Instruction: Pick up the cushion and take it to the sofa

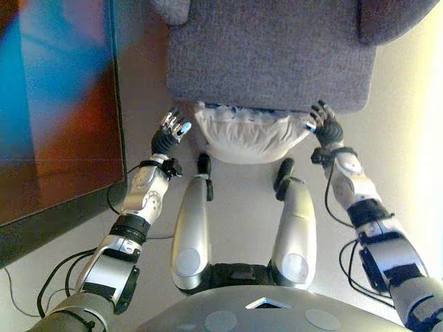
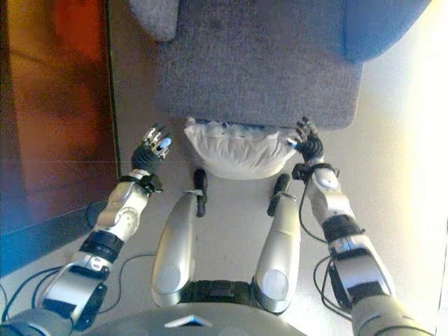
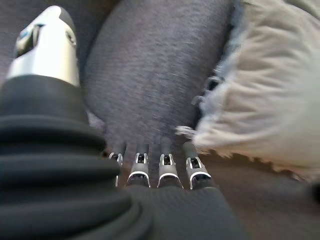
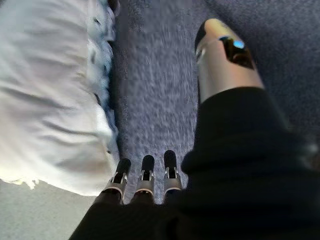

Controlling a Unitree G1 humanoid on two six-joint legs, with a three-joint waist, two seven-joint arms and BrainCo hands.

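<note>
A white cushion [image 1: 249,135] with a fringed edge leans against the front of the grey sofa [image 1: 270,55], low down between my two hands. My left hand [image 1: 169,133] is open, a little to the left of the cushion and apart from it; in the left wrist view the cushion [image 3: 265,105] lies beside its straight fingers [image 3: 165,167]. My right hand [image 1: 325,126] is open at the cushion's right corner, close to it or just touching. In the right wrist view the cushion [image 4: 50,100] lies beside the fingers [image 4: 145,175].
A large, dark-framed glossy screen stands along the left, close to my left arm. The sofa's armrest [image 1: 391,17] rises at the upper right. Pale floor [image 1: 242,194] lies under the cushion.
</note>
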